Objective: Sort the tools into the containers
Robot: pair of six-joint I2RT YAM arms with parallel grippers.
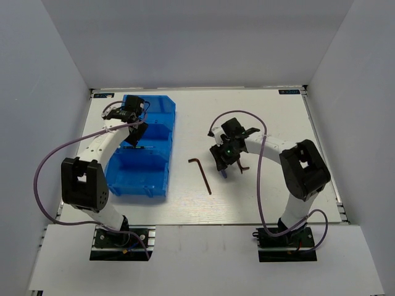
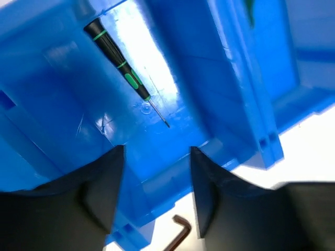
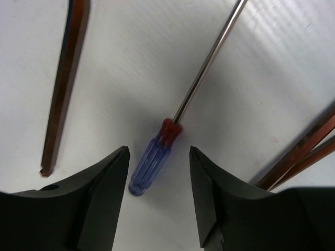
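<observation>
The blue bin (image 1: 141, 174) lies on the left of the table. My left gripper (image 1: 137, 132) hovers open and empty over its middle compartment; in the left wrist view (image 2: 157, 152) a green-and-black screwdriver (image 2: 121, 64) lies on the bin floor (image 2: 63, 89). My right gripper (image 1: 226, 164) is open and low over the table. In the right wrist view (image 3: 159, 154) its jaws stand on either side of a blue-handled screwdriver (image 3: 153, 166) without touching it. A dark L-shaped hex key (image 1: 201, 174) lies between the bin and the right gripper.
In the right wrist view one hex key (image 3: 65, 89) lies left of the screwdriver and two more (image 3: 303, 150) lie to the right. A hex key's bent end (image 2: 181, 236) shows past the bin's wall. Purple cables loop off both arms. White walls enclose the table.
</observation>
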